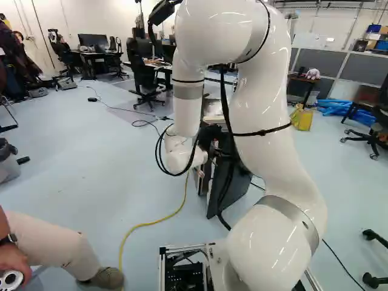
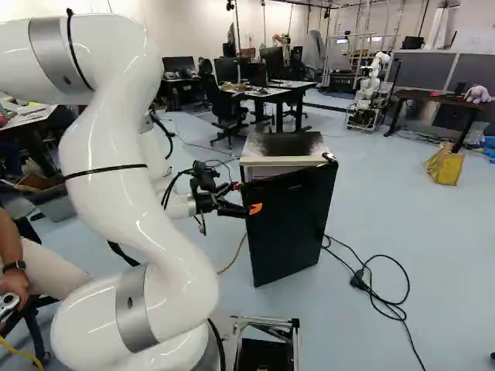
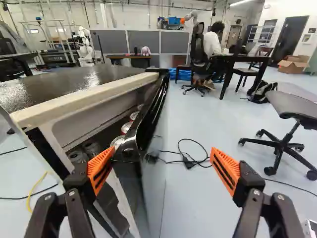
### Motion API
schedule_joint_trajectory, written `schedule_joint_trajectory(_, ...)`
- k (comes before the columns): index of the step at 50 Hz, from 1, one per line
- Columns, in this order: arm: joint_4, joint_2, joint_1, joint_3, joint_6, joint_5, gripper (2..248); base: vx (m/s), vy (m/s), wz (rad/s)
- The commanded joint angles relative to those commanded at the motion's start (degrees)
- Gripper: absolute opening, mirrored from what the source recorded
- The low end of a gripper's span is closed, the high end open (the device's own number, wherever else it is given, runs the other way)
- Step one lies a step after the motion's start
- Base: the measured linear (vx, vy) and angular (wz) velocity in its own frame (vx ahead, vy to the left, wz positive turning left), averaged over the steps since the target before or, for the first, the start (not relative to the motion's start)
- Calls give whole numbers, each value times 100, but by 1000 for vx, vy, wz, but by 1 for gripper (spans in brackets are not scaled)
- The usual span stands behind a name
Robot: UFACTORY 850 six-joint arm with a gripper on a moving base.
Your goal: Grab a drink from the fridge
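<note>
My gripper point(image 2: 246, 198) is at the near side of the black fridge point(image 2: 297, 145), by the edge of its door point(image 2: 290, 224). The wrist view shows the gripper point(image 3: 162, 152) open, its fingers wide apart. The partly open door point(image 3: 148, 144) stands between them, nearer one finger; that finger overlaps the opening, the other is out past the door's outer face. Whether the nearer finger touches it, I cannot tell. Through the gap, several cans show: a row along the door's inside, one of them a can point(image 3: 117, 142), and others deeper in, such as a can point(image 3: 77, 155).
Black cables point(image 2: 371, 282) lie on the floor beside the fridge, and a yellow cable point(image 1: 154, 222) runs along its other side. A person's leg point(image 1: 54, 248) is close to the base. An office chair point(image 3: 285, 144) stands beyond the gripper's outer finger. Farther back is another robot point(image 2: 373, 89).
</note>
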Motion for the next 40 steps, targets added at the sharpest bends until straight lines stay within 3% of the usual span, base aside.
schedule_joint_trajectory(40,740,235,-65,658,0,297,247,0,0,0)
